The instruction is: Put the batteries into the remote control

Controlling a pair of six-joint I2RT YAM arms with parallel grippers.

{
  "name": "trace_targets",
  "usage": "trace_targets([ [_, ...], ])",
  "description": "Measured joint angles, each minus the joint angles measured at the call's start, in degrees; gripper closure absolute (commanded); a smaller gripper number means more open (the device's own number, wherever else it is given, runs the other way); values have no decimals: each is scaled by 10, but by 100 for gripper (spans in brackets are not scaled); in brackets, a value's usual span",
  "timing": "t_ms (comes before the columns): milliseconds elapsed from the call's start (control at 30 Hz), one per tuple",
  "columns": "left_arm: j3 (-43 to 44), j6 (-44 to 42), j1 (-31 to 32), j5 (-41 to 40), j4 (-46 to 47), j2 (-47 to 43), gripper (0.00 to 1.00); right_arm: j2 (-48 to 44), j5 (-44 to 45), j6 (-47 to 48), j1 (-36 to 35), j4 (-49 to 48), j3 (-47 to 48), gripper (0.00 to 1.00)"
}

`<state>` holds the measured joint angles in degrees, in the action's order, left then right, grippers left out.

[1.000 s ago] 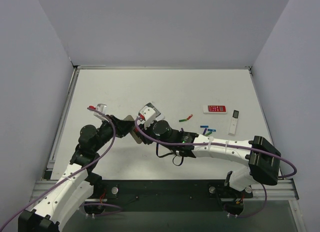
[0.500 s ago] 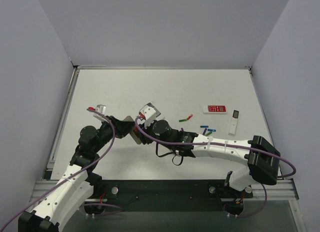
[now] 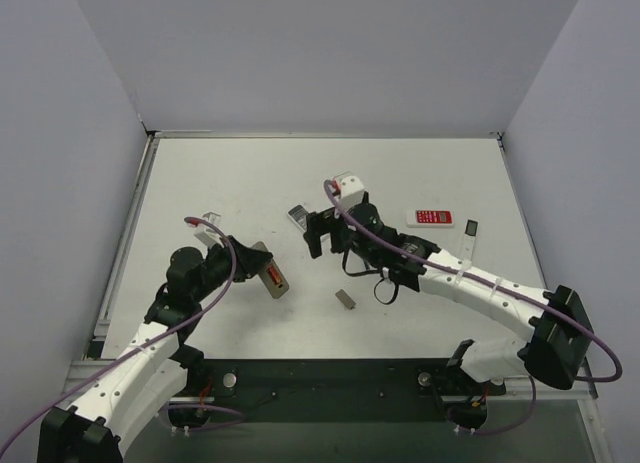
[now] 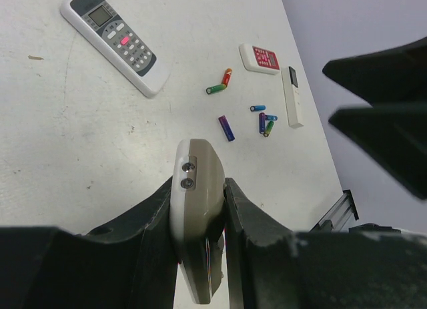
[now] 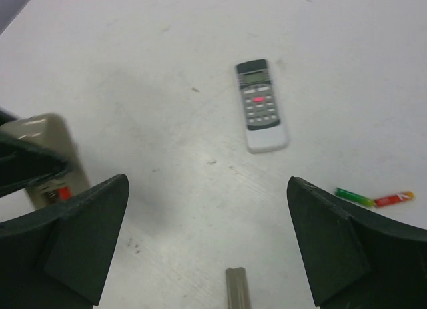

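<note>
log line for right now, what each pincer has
left pincer: shut on remote control | right pincer: open, empty | cover plate: on table | batteries: loose on table

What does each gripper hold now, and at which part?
The left gripper clamps the remote across its body, one end sticking out beyond the grip. The right gripper is open and holds nothing.

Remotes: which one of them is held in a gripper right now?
The tan-backed remote control, clamped edge-on in the left gripper. The dark-faced remote, the red remote and the slim white remote all lie loose on the table.
</note>
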<state>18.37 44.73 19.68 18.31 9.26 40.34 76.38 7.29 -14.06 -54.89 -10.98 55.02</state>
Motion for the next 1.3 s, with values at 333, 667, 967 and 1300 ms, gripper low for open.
trace_targets([
  [333,-28,6,-3,43,58,11,100,29,110,-155,201,164,29,18],
  [667,-29,13,-3,73,92,28,100,235,122,-282,276,238,128,44],
  [967,-29,14,-3,77,94,31,100,305,96,-345,283,252,151,70],
  [1300,-29,14,-3,77,94,43,100,321,87,-375,282,253,150,78],
])
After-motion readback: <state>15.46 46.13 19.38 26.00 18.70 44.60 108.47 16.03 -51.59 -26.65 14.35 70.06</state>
